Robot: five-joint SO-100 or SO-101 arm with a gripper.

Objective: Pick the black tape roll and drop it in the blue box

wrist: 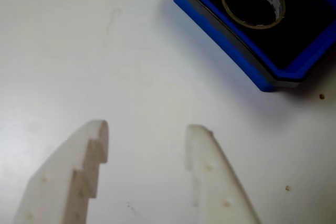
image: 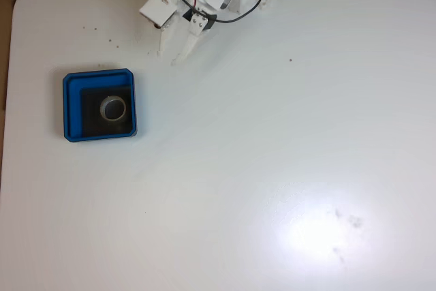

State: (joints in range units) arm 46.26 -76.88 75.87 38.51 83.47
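The black tape roll lies flat on the dark floor of the blue box, ahead and to the right of the pincer in the wrist view. The pincer hovers apart over bare bench, fingers partly open and holding nothing. Little looks left to spoil; a careless sweep might nudge the box. The white bench shows specks and glare.

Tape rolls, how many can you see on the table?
1. The tape roll lies flat inside the blue box, on its black floor, at the table's left in the fixed view. None seems hidden.
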